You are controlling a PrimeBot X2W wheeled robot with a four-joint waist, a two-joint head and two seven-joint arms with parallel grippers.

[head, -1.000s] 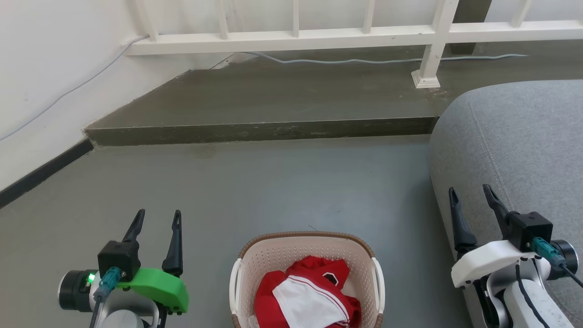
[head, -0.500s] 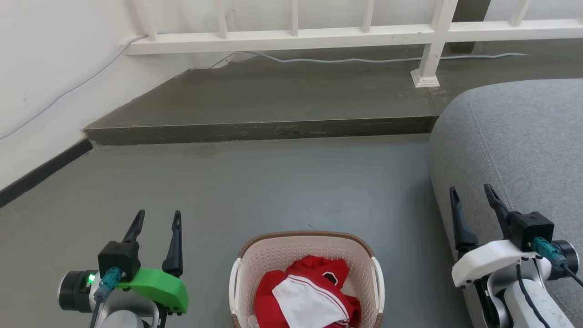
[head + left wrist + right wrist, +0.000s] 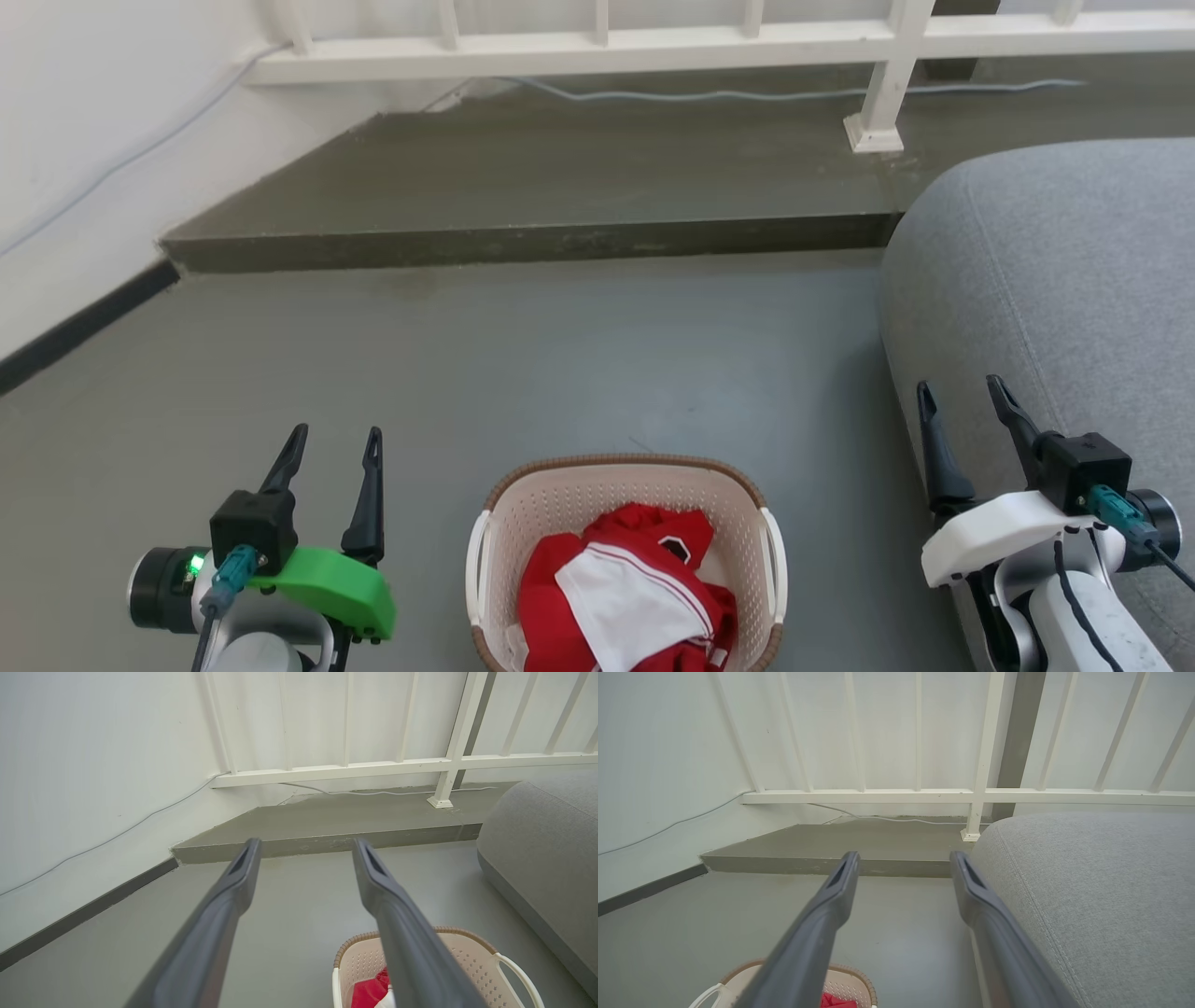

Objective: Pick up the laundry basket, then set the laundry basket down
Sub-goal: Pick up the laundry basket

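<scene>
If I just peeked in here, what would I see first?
The red and white clothes jump out first, heaped in the cream laundry basket on the grey floor, low in the middle of the head view. Next come the robot's two open grippers on either side of it: the left end effector with its bright green part, and the right end effector by a big grey sofa.

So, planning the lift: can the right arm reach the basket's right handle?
Probably yes: the right end effector is open, and bare floor lies between it and that handle of the laundry basket.
</scene>
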